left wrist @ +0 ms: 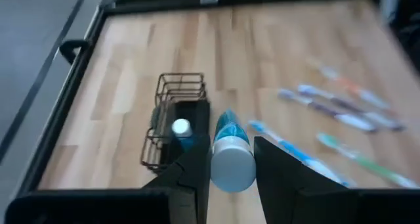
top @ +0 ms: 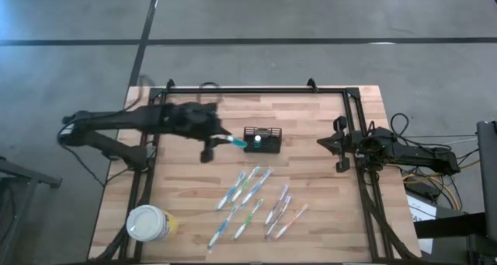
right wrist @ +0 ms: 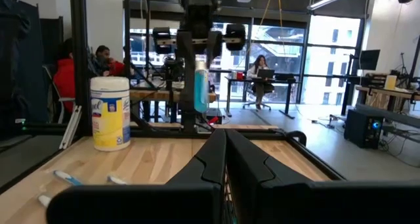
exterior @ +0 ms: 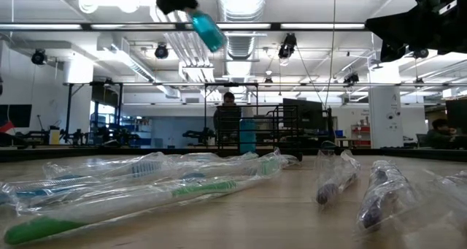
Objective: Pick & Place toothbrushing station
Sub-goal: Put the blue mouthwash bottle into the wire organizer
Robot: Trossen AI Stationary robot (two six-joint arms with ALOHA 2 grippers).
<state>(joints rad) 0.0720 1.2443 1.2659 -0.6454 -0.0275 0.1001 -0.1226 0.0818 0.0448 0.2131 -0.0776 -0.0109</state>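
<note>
Left gripper (left wrist: 226,178) pinching blue tube (left wrist: 231,152) above caddy (top: 261,139). Right gripper (right wrist: 225,178) pressed shut, idle. Caddy: light, rigid wire; grab rim.

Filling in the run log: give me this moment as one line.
left gripper: shut on blue toothpaste tube, above caddy | caddy: one tube inside | right gripper: shut, parked at right edge | wrapped toothbrushes: on table
</note>
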